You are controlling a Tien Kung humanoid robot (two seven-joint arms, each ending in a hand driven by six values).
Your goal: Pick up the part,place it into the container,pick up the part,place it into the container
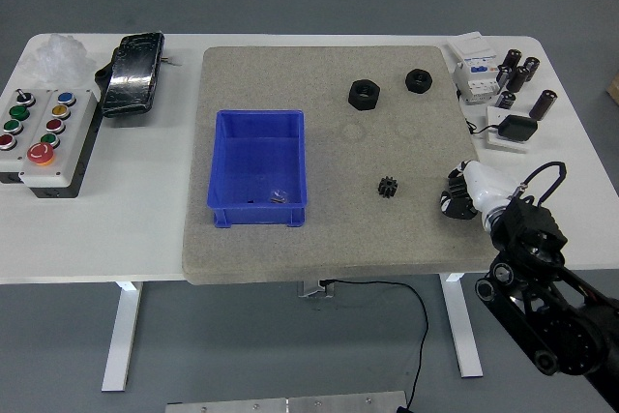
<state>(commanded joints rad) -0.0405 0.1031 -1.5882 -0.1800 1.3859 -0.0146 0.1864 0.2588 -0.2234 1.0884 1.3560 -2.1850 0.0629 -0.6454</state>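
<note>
White table's mat edge meets the right hand (462, 194), fingers (453, 202) curled together, around a black gear, near the small gear (388, 187).

grey floor — white table (145, 229)

White surface (145, 229) carrying a grey mat (329, 249) across its middle. Lying directly on it at left: button box (46, 137), black case (132, 74), clear wrap (56, 50). Sitting at far right corner: white electrical module (474, 79), dark cylinders (522, 74), flat white plate with black square (510, 130).
</note>
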